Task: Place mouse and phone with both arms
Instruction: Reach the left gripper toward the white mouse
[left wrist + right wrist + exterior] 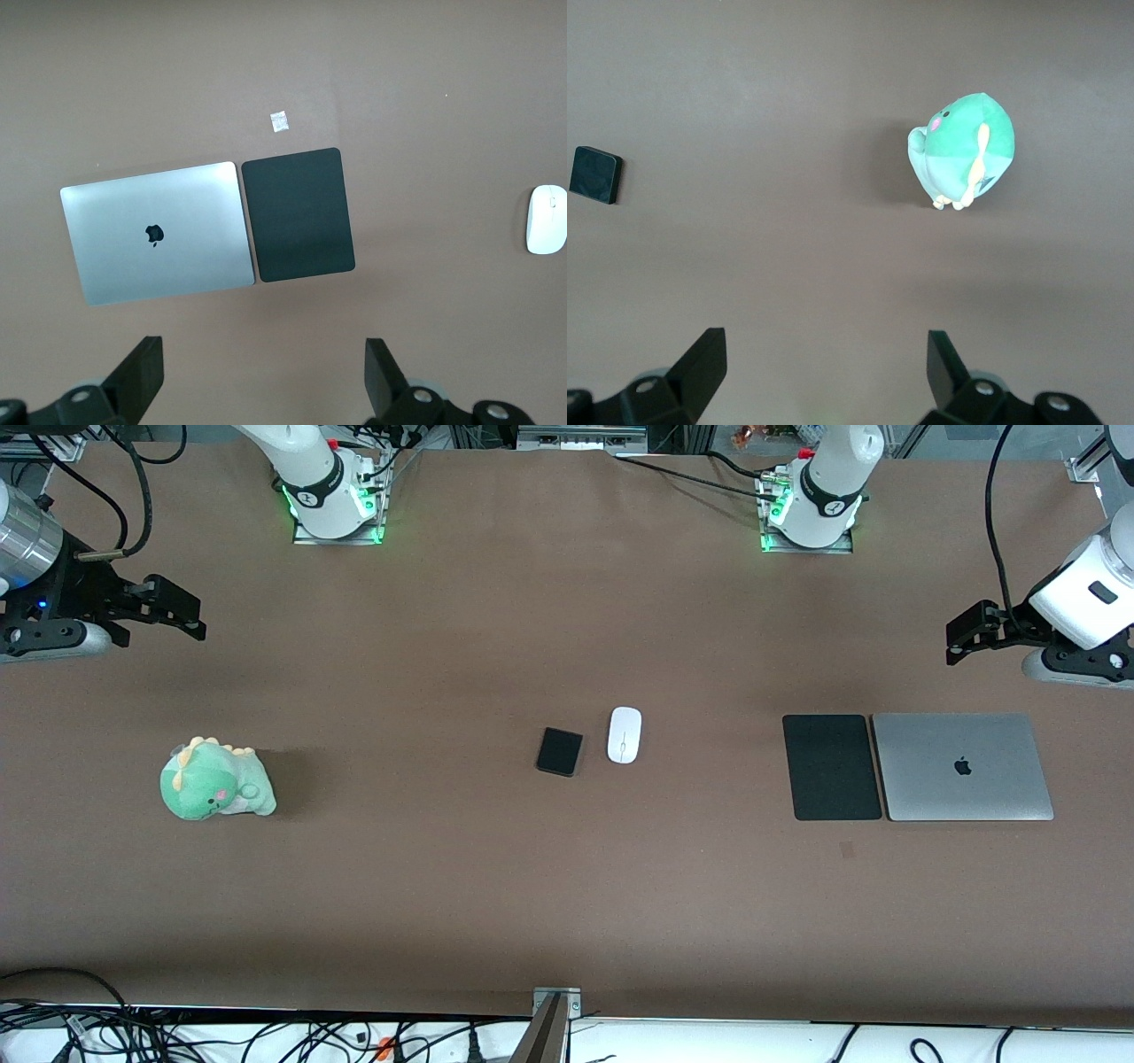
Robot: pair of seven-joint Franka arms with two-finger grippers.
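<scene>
brown counter (496, 886) carries the white mouse (624, 734) and the black phone (560, 751) just beside each other at its middle, not touching, the phone slightly nearer the front camera. toward the left arm's end lie a black mat (831, 767) and a closed silver laptop (962, 766) side by side, and toward the right arm's end sits a green plush dinosaur (215, 779). both arms wait up high, the left gripper (264, 376) at the mat's two o'clock in the front view and the right gripper (824, 372) at the dinosaur's eleven o'clock, each with fingers wide and holding nothing.

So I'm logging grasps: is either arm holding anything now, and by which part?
Nothing is held. The left gripper and right gripper hang open over bare table; the mouse and phone lie untouched mid-table.
</scene>
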